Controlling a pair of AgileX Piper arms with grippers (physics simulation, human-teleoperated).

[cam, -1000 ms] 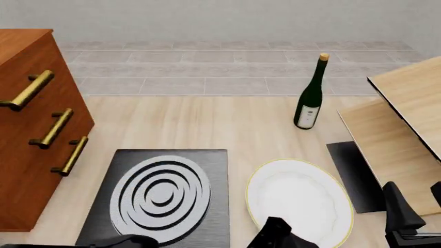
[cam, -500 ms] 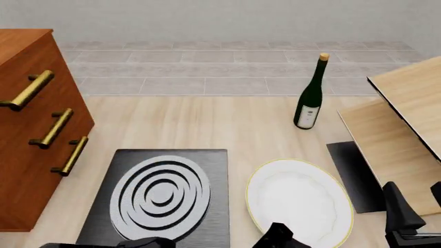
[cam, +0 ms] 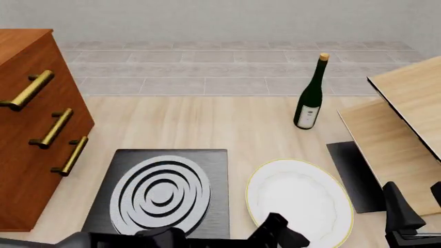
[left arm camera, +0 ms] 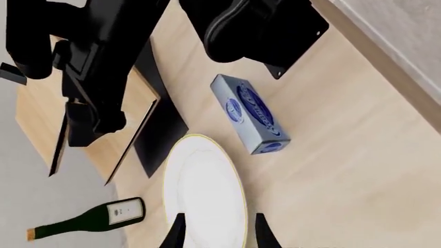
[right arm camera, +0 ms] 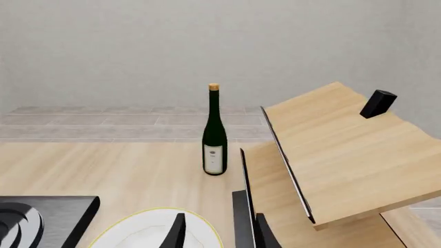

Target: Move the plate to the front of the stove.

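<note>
Left wrist view: left tool (left arm camera: 215, 233) has spread fingertips straddling the near rim of the plate (left arm camera: 204, 196), not closed on it; only this view shows a blue box (left arm camera: 249, 113) on the counter (left arm camera: 344, 155), near the arm bases; bottle (left arm camera: 90, 218) beyond.

Front view: since a second ago the left arm has shifted only slightly, its tool (cam: 279, 235) still at the plate's (cam: 298, 199) near rim; plate unmoved, right of the stove (cam: 162, 194), so a grasp looks imminent; the blue box lies out of frame.

Right wrist view: right tool (right arm camera: 215, 232) open and empty, idle near the plate's (right arm camera: 148, 227) right side; also shows the tilted boards (right arm camera: 337, 155).
</note>
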